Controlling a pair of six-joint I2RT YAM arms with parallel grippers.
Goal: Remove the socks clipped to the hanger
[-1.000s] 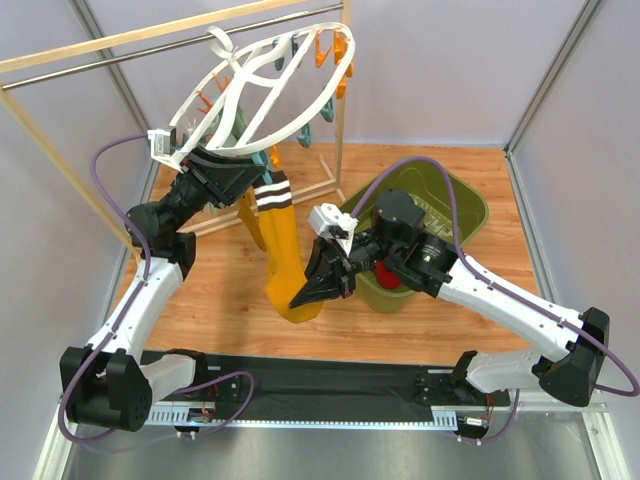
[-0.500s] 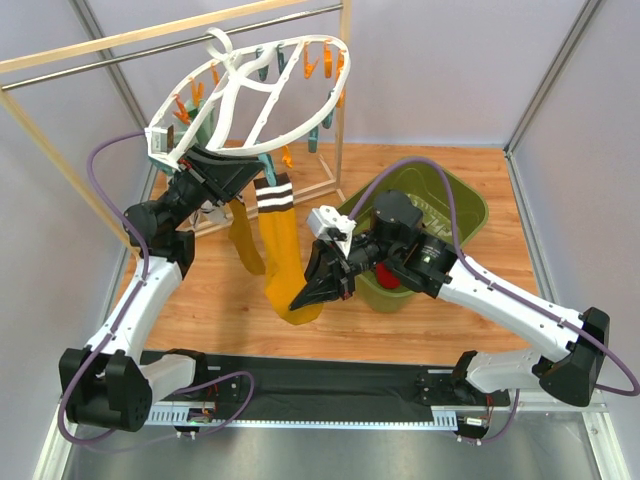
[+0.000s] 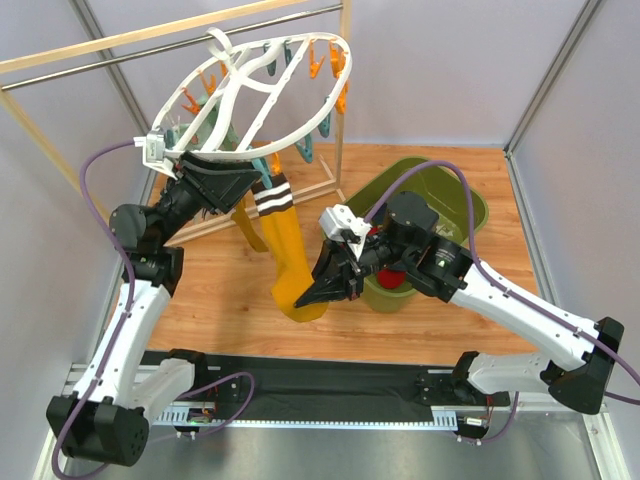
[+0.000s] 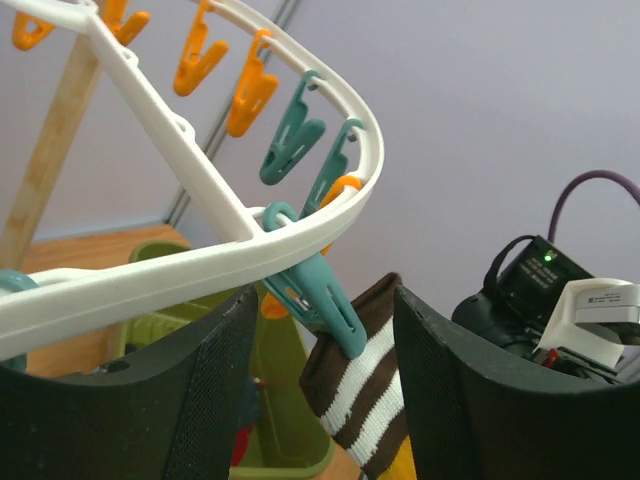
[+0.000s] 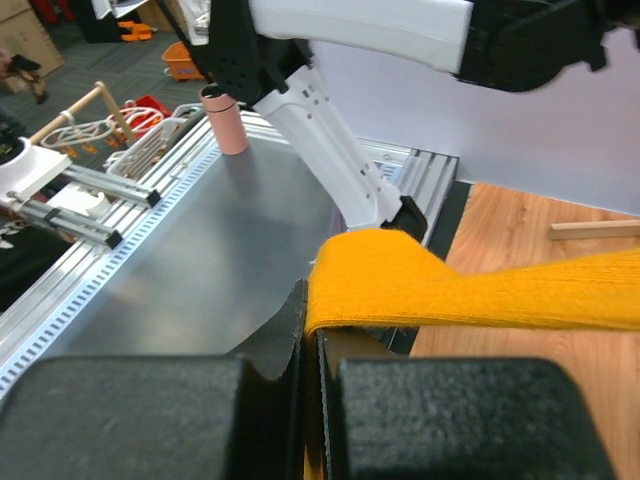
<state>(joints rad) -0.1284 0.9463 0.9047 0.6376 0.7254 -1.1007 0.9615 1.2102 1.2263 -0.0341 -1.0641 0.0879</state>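
The right gripper (image 3: 303,296) is clamped on the toe of the mustard sock (image 3: 283,250), and the left gripper (image 4: 325,300) stands apart either side of the teal clip (image 4: 338,328) pinning its cuff at the rim of the hanger (image 4: 180,272) — a pull before that clip is squeezed could yank the hanger askew.

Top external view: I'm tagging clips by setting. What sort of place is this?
Likely a robot lab cell staged for laundry: plain panel walls, a white hanger with clips, a green bin.
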